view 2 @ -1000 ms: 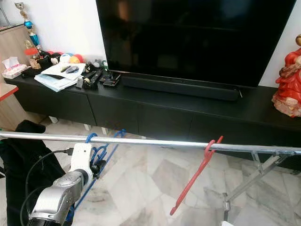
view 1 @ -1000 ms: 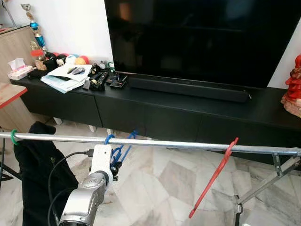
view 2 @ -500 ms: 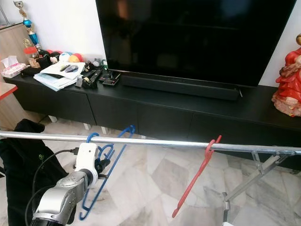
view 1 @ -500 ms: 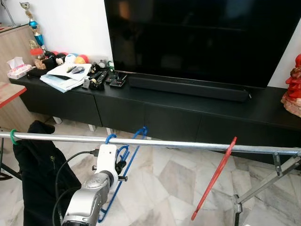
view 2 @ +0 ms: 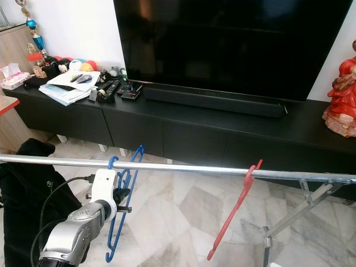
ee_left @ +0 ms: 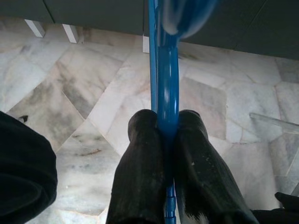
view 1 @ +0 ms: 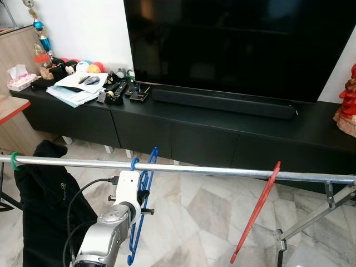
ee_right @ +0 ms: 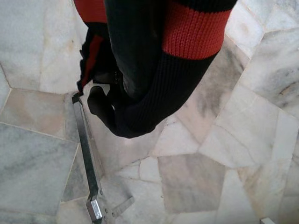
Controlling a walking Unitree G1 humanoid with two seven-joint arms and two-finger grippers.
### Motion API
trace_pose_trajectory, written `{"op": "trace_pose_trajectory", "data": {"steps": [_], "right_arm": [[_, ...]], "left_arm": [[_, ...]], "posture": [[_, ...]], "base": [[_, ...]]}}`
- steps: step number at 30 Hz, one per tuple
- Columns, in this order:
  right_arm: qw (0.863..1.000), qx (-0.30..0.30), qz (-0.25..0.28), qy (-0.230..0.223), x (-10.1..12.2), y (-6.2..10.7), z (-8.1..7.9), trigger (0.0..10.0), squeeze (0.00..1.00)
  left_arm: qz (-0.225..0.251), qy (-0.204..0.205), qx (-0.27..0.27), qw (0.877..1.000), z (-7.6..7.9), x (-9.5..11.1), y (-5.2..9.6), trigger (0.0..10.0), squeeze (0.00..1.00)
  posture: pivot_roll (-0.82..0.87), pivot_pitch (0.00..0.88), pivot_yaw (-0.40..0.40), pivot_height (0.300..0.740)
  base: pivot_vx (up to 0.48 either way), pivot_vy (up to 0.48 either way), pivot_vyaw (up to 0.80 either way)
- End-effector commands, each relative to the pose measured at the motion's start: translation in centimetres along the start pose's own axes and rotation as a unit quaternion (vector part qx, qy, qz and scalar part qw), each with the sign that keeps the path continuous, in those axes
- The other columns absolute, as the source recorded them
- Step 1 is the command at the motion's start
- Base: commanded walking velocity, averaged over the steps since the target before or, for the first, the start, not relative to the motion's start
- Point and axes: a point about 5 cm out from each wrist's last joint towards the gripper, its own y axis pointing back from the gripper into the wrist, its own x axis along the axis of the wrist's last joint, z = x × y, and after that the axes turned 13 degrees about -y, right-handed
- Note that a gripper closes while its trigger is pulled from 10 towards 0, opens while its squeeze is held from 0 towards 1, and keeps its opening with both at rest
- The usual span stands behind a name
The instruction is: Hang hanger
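A blue hanger (ee_left: 163, 79) has its hook (view 1: 133, 163) over the silver rail (view 1: 211, 171), left of the rail's middle, and it hangs down nearly straight. My left gripper (ee_left: 163, 119) sits just under the rail, shut on the blue hanger's upper part, fingers (ee_left: 140, 140) pressed on both sides of the plastic. A red hanger (view 1: 258, 208) hangs from the rail further right, slanting down. In the right wrist view a black and red knitted garment (ee_right: 187, 37) hangs in front of the lens above the marble floor.
A black garment (view 1: 50, 189) hangs from the rail's left end by a green ring (view 1: 14, 160). Behind the rail stands a long black TV console (view 1: 194, 128) with a large TV and clutter. The rack's metal brace (view 1: 317, 214) slants down at the right.
The blue hanger has swung from a slant down to nearly vertical under the rail. My left gripper shifted slightly right with it, still shut on it. The red hanger stays put.
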Motion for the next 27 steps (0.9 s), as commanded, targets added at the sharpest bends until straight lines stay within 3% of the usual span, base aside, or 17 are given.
{"op": "trace_pose_trajectory", "data": {"steps": [1,6,8,11,14,20,22,24,26,27], "right_arm": [[1.000,-0.007,-0.004,-0.002,-0.1,0.1,0.6,10.0,0.00],[1.000,-0.011,-0.007,-0.004,-0.2,0.3,1.0,10.0,0.00],[1.000,-0.012,-0.008,-0.004,-0.2,0.3,1.2,10.0,0.00],[1.000,-0.015,-0.008,-0.005,-0.2,0.4,1.5,10.0,0.00],[1.000,-0.018,-0.007,-0.004,-0.1,0.4,1.7,10.0,0.00],[1.000,-0.017,-0.009,-0.002,-0.1,0.5,1.8,10.0,0.00],[1.000,-0.017,-0.012,0.000,-0.3,0.5,1.7,10.0,0.00],[1.000,-0.016,-0.013,0.000,-0.4,0.5,1.7,10.0,0.00],[1.000,-0.015,-0.014,0.001,-0.5,0.5,1.6,10.0,0.00],[1.000,-0.015,-0.014,0.001,-0.5,0.5,1.6,10.0,0.00]], "left_arm": [[-0.022,-0.008,0.001,1.000,0.0,-0.9,-0.2,0.0,0.00],[-0.014,-0.026,0.007,1.000,-0.2,-1.1,-0.1,0.0,0.00],[0.042,-0.067,0.021,0.997,-0.8,-0.2,0.3,0.0,0.00],[0.098,-0.081,0.029,0.991,-1.5,0.5,1.5,0.0,0.00],[0.100,-0.095,0.051,0.989,-2.7,-0.4,2.6,0.0,0.00],[0.116,-0.097,0.045,0.987,-2.9,-1.0,3.9,0.0,0.00],[0.117,-0.118,0.038,0.985,-3.0,-2.4,5.1,0.0,0.00],[0.113,-0.121,0.040,0.985,-3.2,-2.9,5.4,0.0,0.00],[0.105,-0.120,0.044,0.986,-3.5,-3.6,5.8,0.2,0.00],[0.101,-0.120,0.047,0.986,-3.6,-3.9,6.0,1.1,0.00]], "posture": [[-0.03,0.000,0.021,0.740],[-0.03,0.000,0.021,0.740],[-0.04,0.000,0.022,0.740],[-0.03,0.000,0.019,0.740],[-0.02,0.000,0.014,0.740],[-0.01,0.000,0.009,0.740],[-0.01,0.000,0.008,0.740],[-0.01,0.000,0.006,0.740],[0.00,0.000,0.005,0.740],[0.00,0.000,0.004,0.740]], "base": [[0.000,0.000,0.00],[0.000,0.000,0.00],[0.000,0.000,0.00],[0.000,0.000,0.00],[0.000,0.000,0.00],[0.000,0.000,0.00],[0.000,0.000,0.00],[0.000,0.000,0.00],[0.000,0.000,0.00],[0.000,0.000,0.00]]}}
